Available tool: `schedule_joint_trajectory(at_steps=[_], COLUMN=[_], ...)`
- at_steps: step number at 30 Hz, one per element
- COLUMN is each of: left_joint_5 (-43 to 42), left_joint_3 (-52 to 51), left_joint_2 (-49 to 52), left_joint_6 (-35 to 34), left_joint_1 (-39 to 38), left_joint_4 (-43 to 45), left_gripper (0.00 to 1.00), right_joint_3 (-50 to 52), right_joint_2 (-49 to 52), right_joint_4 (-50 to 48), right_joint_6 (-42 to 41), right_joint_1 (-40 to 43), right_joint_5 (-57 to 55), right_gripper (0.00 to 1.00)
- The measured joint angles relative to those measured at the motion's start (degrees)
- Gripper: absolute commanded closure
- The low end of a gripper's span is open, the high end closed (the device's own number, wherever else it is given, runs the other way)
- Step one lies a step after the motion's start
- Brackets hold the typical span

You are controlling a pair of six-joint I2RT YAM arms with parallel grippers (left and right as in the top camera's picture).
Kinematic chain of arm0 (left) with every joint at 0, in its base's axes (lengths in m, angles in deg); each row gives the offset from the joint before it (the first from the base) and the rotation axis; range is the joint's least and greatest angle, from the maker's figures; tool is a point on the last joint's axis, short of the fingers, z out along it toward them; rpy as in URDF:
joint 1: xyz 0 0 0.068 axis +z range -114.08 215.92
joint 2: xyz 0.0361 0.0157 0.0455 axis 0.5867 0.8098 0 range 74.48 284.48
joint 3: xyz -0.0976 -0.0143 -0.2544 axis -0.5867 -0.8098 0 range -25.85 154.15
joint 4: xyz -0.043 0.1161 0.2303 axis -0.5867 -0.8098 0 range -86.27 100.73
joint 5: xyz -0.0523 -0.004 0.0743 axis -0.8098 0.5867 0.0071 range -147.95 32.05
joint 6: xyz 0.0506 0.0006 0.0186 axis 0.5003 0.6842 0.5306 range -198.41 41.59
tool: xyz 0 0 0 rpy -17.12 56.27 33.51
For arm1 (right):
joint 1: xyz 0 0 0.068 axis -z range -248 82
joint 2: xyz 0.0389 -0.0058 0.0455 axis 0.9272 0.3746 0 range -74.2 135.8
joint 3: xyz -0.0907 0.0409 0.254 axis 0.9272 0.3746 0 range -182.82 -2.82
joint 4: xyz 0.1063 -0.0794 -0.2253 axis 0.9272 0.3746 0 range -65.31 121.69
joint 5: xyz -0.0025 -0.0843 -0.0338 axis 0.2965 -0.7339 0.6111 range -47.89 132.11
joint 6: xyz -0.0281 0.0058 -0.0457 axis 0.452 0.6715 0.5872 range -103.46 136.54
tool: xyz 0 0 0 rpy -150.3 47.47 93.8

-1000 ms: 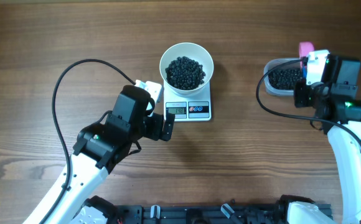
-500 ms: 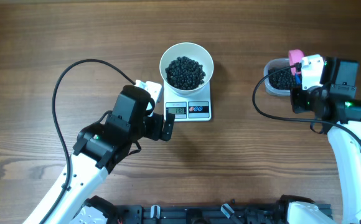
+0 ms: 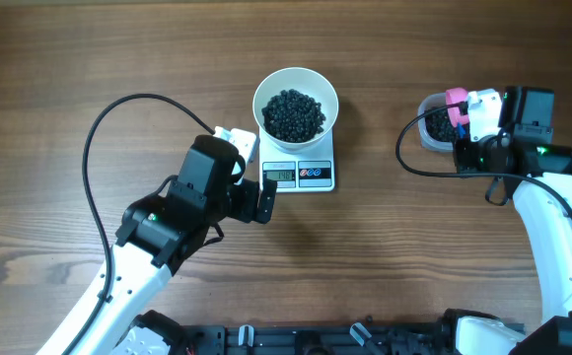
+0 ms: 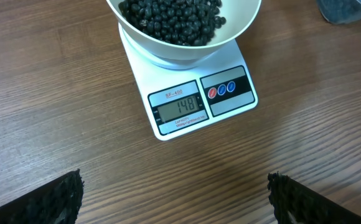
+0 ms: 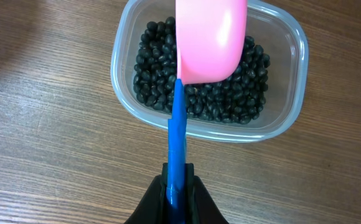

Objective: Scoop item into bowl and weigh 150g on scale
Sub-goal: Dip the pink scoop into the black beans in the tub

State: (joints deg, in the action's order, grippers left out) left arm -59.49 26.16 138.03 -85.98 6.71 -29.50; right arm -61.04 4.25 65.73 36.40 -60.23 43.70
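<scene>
One scale (image 4: 200, 107), display (image 4: 180, 109) toward left fingers (image 4: 51, 202)

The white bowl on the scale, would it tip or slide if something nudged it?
The bowl overhangs the scale on a narrow foot, so a rim push might tip it. The beans partly fill it, probably weighing it steady. Glossy on smooth plastic, it may slide.

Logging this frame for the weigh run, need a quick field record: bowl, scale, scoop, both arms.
bowl: white, on the scale, holding black beans
display: looks like 148
scoop: pink head, blue handle, over the clear tub of beans
right gripper: jaws shut on scoop handle
left gripper: jaws open, empty, near scale
</scene>
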Motion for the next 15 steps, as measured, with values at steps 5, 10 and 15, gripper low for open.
schedule_joint_trajectory(at_steps=[5,10,15], left_joint_5=[0.00,0.00,0.00], left_joint_3=[0.00,0.00,0.00], left_joint_2=[0.00,0.00,0.00], left_joint_6=[0.00,0.00,0.00], left_joint_1=[0.00,0.00,0.00], left_joint_4=[0.00,0.00,0.00], left_gripper=[0.00,0.00,0.00], right_joint_3=[0.00,0.00,0.00], right_joint_2=[0.07,1.51,3.08], right_joint_4=[-0.02,-0.31,-0.28], right_joint_6=[0.02,0.02,0.02], right_joint_1=[1.38,4.52,5.40], right_joint_5=[1.27,4.11,4.98], right_gripper=[0.96,0.96,0.96])
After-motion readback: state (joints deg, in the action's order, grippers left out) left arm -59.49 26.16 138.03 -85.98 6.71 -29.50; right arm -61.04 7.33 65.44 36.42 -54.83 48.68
